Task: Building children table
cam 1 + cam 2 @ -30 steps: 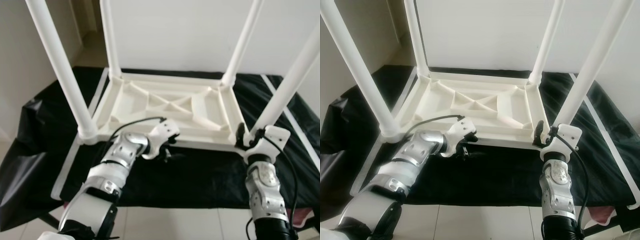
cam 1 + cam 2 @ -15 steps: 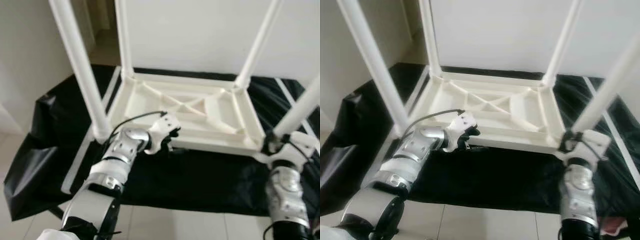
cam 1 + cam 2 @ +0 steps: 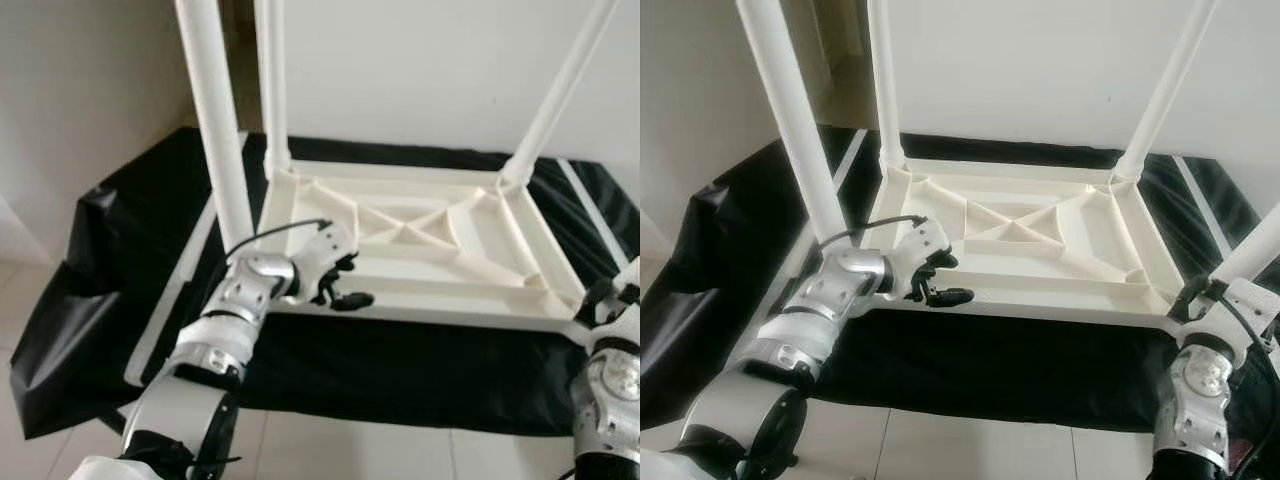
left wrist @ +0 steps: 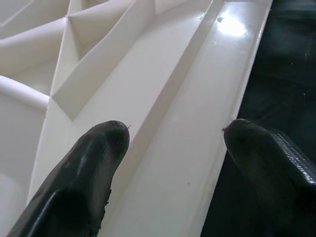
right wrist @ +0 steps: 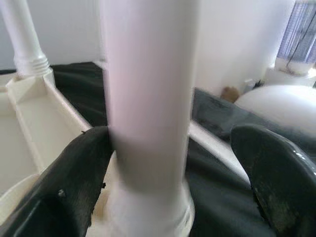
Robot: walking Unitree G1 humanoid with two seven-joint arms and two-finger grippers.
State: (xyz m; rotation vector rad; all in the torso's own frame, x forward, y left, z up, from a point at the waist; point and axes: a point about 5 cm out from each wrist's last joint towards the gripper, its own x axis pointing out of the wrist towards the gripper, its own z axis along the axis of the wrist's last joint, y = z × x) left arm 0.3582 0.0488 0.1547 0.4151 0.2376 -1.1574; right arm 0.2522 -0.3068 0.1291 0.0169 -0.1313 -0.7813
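Left wrist view: my left hand (image 4: 173, 148) is unclenched, fingers straddling the near rim of the upturned white table (image 3: 1020, 250), one finger over the ribbed underside, the other over the black sheet (image 3: 1020, 360). The table lies top-down on that sheet, legs up. Right hand (image 5: 168, 163) spread around the base of the near right leg (image 5: 148, 98); one finger (image 5: 81, 168) touches it, the other stands apart. I judge the plastic light, stiff and slick. Best hold: low on a leg near its socket, or the rim.
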